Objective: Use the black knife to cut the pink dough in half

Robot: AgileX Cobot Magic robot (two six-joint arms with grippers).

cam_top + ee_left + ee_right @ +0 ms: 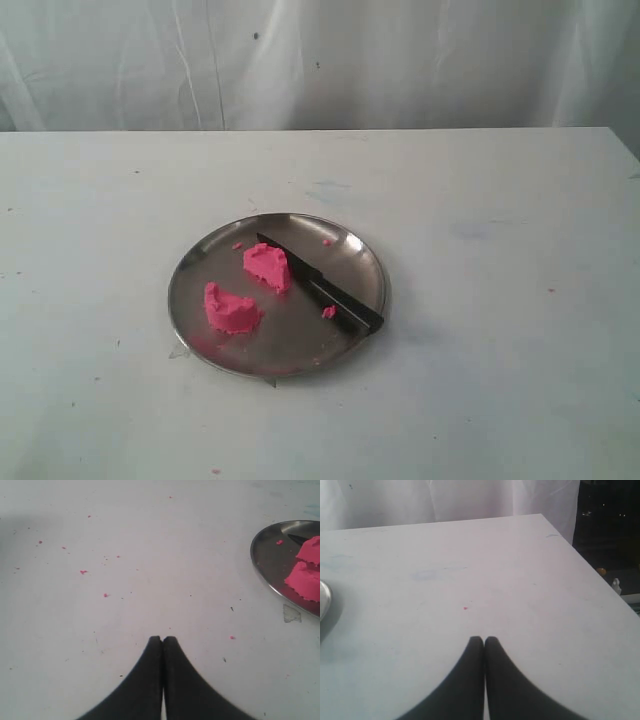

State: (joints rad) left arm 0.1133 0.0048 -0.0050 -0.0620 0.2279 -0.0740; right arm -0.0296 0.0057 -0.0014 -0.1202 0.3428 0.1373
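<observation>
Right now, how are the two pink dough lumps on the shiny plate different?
The bright pink dough chunk nearer the plate's middle touches the slim black knife; the bright pink dough chunk by the plate's left edge lies apart from it. The middle chunk looks taller and more compact, the left one lower and more spread. Both are rough, bright pink, and rest on the round steel plate.

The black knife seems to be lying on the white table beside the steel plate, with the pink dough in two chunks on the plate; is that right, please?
Not quite. The black knife lies on the steel plate, not on the table beside it, its handle reaching the rim, as the exterior view shows. The pink dough is indeed in two chunks on the plate.
</observation>
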